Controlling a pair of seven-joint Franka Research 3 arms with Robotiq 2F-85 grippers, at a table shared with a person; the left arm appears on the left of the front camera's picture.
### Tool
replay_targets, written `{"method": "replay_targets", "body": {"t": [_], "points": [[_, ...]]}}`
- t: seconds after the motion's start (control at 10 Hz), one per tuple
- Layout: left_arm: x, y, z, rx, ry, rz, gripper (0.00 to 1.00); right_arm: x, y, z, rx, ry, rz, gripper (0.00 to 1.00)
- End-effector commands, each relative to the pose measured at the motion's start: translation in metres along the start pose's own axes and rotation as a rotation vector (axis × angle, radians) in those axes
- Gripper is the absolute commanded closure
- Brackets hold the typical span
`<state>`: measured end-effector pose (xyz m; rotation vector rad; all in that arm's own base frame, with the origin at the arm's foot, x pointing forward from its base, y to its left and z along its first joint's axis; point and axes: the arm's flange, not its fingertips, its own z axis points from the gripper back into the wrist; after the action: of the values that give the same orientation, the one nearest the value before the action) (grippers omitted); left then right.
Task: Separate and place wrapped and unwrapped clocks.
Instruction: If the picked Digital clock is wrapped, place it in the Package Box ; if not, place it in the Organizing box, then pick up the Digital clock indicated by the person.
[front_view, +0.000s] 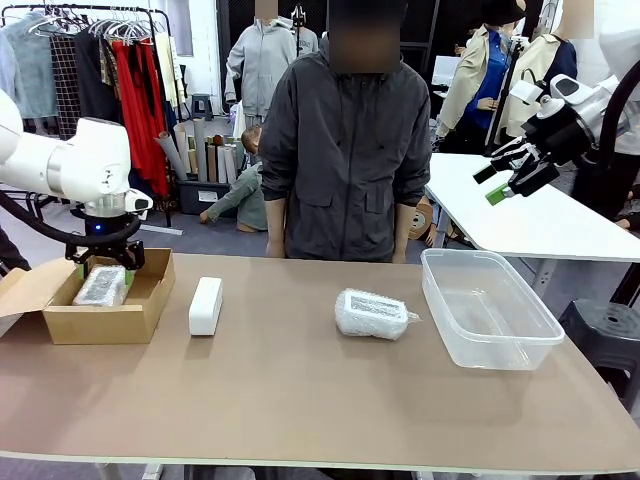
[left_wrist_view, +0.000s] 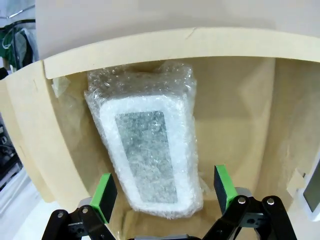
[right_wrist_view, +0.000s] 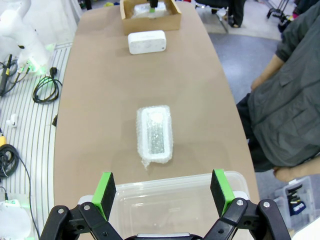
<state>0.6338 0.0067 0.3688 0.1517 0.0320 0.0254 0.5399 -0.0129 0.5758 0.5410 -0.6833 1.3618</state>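
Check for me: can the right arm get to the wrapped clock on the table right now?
Probably yes. The right gripper hangs open, raised near the tub, and the wrapped clock lies alone on bare table beside the tub, with nothing over or against it.

White clock (front_view: 206, 305), grey-speckled wrapped clock (front_view: 372, 313)

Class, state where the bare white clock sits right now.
In the front view, the white clock lies on the table, left of centre, just right of the cardboard box and left of the mid-table wrapped clock.
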Motion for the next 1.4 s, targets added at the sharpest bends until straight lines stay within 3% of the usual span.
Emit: {"method": "replay_targets", "body": {"t": [0.0,0.5,1.3], "points": [[-0.016,0.001,0.019,-0.027,-0.011,-0.010,0.00,0.002,0.000,0.000,0.001,-0.001,0.005,0.00],[-0.040,0.004,0.062,-0.109,-0.019,-0.082,0.00,0.002,0.000,0.000,0.001,-0.001,0.005,0.00],[-0.032,0.002,0.064,-0.082,-0.022,-0.066,0.00,0.002,0.000,0.000,0.001,-0.001,0.005,0.00]]}}
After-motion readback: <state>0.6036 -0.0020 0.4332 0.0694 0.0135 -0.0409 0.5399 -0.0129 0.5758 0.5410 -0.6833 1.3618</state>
